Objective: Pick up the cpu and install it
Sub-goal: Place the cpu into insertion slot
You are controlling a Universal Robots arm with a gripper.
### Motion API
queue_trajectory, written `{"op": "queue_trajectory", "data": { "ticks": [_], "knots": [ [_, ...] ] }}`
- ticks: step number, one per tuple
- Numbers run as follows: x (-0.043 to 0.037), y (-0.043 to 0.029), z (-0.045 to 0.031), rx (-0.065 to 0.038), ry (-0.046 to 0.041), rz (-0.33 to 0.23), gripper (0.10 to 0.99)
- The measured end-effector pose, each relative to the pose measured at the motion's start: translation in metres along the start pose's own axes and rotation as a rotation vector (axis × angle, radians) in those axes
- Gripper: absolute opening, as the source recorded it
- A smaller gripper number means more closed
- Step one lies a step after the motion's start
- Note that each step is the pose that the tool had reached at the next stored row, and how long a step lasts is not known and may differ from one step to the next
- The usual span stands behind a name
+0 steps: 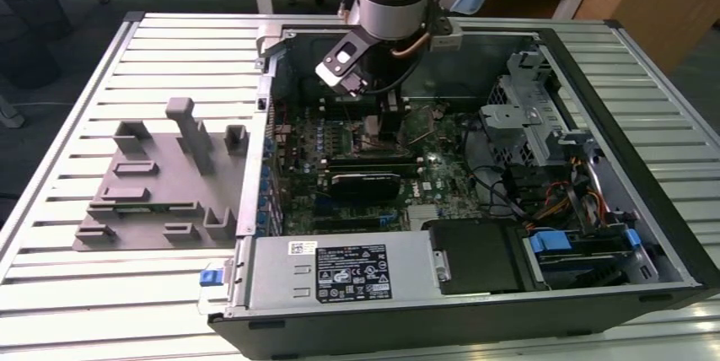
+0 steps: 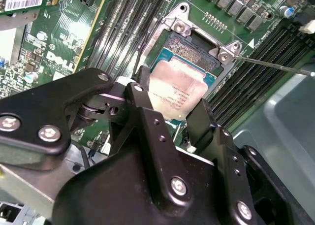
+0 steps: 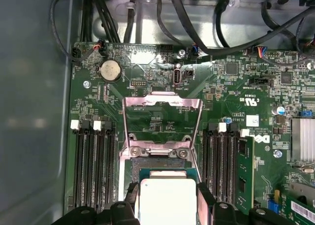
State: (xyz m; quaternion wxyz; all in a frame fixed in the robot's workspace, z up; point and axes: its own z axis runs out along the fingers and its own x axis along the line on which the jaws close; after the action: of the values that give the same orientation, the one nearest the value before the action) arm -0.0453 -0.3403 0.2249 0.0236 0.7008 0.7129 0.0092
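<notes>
The gripper point(image 2: 172, 107) is pinched on the cpu point(image 2: 178, 87) by two opposite edges, holding it low over the open socket point(image 2: 189, 50) inside the computer case point(image 1: 675, 251). If the chip sits tilted or off-square, I'd fear bent socket pins.

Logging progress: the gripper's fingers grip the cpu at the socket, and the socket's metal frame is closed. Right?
No: the metal frame stands swung open, as the first wrist view shows. The gripper does grip the cpu at the socket.
</notes>
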Motion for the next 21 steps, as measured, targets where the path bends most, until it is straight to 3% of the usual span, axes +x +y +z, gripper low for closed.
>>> {"op": "queue_trajectory", "data": {
  "ticks": [21],
  "knots": [
    [0.0003,-0.0006,0.013,0.0,-0.0007,0.0,0.541]
  ]
}}
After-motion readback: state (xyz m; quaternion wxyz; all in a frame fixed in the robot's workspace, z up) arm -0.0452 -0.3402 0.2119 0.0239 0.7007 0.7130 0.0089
